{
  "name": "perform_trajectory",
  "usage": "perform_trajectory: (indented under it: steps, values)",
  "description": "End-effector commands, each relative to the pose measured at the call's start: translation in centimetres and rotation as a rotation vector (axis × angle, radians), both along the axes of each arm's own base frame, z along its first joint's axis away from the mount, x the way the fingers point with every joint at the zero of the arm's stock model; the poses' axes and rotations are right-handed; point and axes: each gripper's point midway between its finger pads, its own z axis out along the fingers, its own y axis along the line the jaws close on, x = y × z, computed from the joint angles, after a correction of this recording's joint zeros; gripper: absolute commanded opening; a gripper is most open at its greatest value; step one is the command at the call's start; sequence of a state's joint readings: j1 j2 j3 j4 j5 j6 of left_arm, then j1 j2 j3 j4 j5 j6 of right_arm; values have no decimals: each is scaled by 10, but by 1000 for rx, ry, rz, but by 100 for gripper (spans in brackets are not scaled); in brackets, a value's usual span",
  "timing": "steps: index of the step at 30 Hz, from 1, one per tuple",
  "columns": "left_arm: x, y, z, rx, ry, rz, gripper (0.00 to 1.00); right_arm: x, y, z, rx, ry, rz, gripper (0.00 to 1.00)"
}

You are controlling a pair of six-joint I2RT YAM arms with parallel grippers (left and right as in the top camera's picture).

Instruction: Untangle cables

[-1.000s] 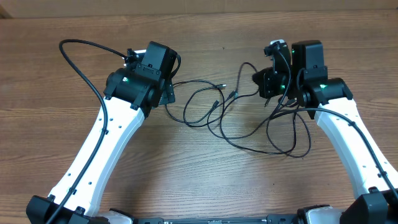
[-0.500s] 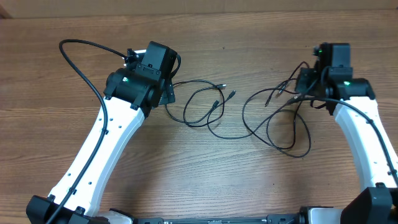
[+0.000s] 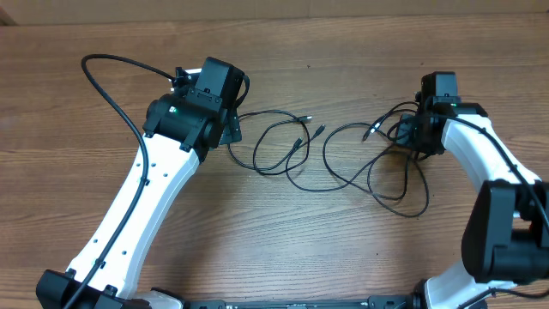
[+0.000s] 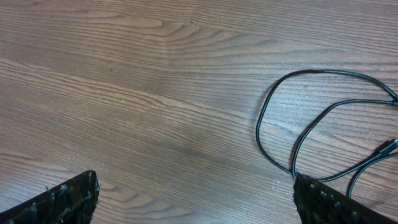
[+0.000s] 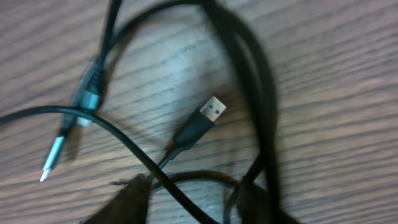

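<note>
Overhead: thin black flexible cables [image 3: 336,174] lie looped between the left gripper [image 3: 230,129] at 9 o'clock and the right gripper [image 3: 410,137] at 3 o'clock

Left wrist: the left gripper [image 4: 196,194] gapes wide and empty, the cables [image 4: 259,124] cut off at 3 o'clock

Right wrist: blur hides whether the right gripper [image 5: 189,199] grips; pulling could tighten the crossings around the blue-tongued black USB plug [image 5: 210,112]
</note>
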State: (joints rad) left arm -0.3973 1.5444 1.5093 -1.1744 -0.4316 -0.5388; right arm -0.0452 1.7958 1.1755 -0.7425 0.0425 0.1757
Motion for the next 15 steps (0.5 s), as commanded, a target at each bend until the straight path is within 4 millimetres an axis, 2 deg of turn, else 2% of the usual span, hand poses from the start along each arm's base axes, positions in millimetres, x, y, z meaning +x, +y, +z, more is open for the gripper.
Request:
perform_trajectory:
  steps: [1, 7, 12, 13, 15]
  values:
    - [-1, 6, 8, 17, -23, -4, 100, 0, -5, -7, -5, 10, -51, 52]
    - [-1, 6, 8, 17, -22, -4, 100, -1, -6, -7, -2, 11, -71, 62]
    - [-1, 6, 8, 17, -23, -4, 100, -1, -6, -7, 0, 11, -71, 63]
    - [-1, 6, 8, 17, -23, -4, 100, 0, -8, -7, -10, 10, -78, 66]
    - [-1, 6, 8, 17, -23, -4, 100, 2, -14, -7, -42, 0, -93, 64]
